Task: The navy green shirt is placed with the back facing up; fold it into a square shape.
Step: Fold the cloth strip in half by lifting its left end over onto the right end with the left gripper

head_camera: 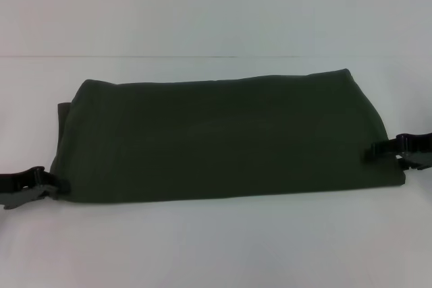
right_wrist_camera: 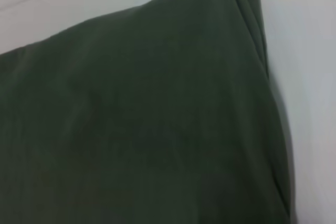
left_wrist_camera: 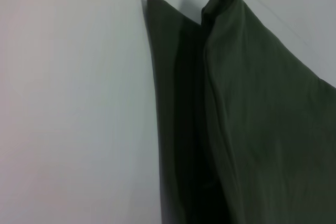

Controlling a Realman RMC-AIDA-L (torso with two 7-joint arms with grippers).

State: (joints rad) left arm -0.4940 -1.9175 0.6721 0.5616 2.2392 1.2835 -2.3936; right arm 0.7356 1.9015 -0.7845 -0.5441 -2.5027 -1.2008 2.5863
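We are viewing the navy green shirt (head_camera: 223,139) lying flat as a wide folded band. Its plain side is facing up, with layered edges showing at both ends.

A plain white table (head_camera: 216,247) (smooth, matte) meets a pale wall (head_camera: 216,5) behind.

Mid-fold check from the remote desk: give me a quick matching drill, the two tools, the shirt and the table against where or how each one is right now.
Things:
1. left tool
2. right tool
3. navy green shirt
4. table

Places or states:
A. white surface under everything
B. at the shirt's near left corner
C. folded into a wide band, lying flat
D. at the shirt's right edge

Pairs: 1-B, 2-D, 3-C, 4-A
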